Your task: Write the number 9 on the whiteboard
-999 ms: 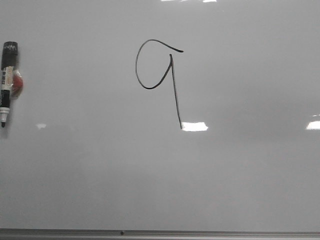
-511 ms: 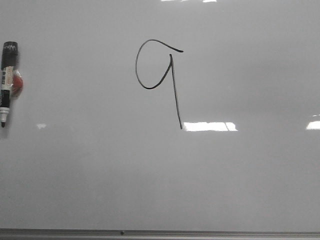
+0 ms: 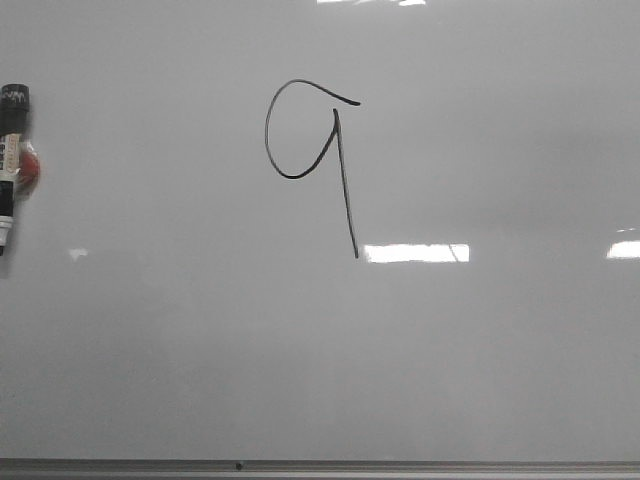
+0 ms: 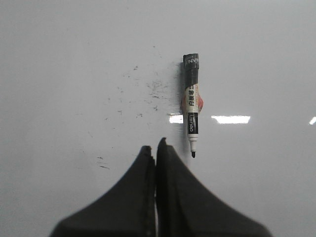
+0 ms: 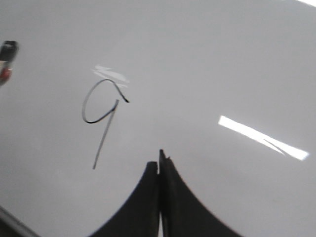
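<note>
Black number 9 (image 3: 312,150), one marker (image 3: 10,165), one whiteboard (image 3: 480,360)

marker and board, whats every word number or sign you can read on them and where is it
"9": hand-drawn in black line on the whiteboard; the number 9 has an open loop and a long slanted tail.
Print on the marker cap: light lettering, too blurred to read.
Print on the marker's label: dark characters running along the barrel, too small to read.
Nothing else legible; the scattered black specks beside the marker are smudges, not writing.
</note>
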Controlling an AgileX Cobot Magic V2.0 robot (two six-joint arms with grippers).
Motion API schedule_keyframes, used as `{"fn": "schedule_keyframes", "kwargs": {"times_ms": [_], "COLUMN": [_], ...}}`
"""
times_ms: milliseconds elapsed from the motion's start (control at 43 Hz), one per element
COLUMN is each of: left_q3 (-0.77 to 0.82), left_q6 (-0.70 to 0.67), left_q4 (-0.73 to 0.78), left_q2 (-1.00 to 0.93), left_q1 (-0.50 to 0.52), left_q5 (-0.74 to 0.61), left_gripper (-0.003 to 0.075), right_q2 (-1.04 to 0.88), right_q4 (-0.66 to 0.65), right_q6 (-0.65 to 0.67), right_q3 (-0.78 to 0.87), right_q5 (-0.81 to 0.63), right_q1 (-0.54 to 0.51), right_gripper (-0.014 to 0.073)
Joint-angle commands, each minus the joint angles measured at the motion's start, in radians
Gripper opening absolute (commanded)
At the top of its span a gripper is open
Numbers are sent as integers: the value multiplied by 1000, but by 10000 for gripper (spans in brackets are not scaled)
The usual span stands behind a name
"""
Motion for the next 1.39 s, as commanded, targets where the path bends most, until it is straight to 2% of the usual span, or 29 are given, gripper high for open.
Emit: {"fn": "schedule_keyframes", "kwargs": {"times_ms": [0,139,232,441,650,767,1371], "left_q3": [1,1,1,1,1,1,1], "left_q6": [-8,-8,-8,-8,-8,-8,-8], "left_q4": [1,1,1,1,1,1,1], "left_q2": [-19,-19,-19,-19,-19,-19,-19], "left_q1": [3,3,3,3,3,3,3], "left_q5": [-83,-83,-83,-83,-83,-83,-83], "left_gripper": [-19,-19,-19,-19,-19,-19,-19], "right_q2": [-45,-130,-183,-300,-373,-382,-382], "right_q4": [-110,-258,-328,-331,-331,-331,-331], "right_q6": [183,359,419,432,467,495,495], "right_q3": [45,188,278,439,519,518,518], "right_q5": [-149,-266,-305,-344,-350,-302,-300], "right_q1": [-68,-143,-170,-214,-236,-237,-237], "right_gripper": [-62,-62,-62,-62,-62,-62,-62]}}
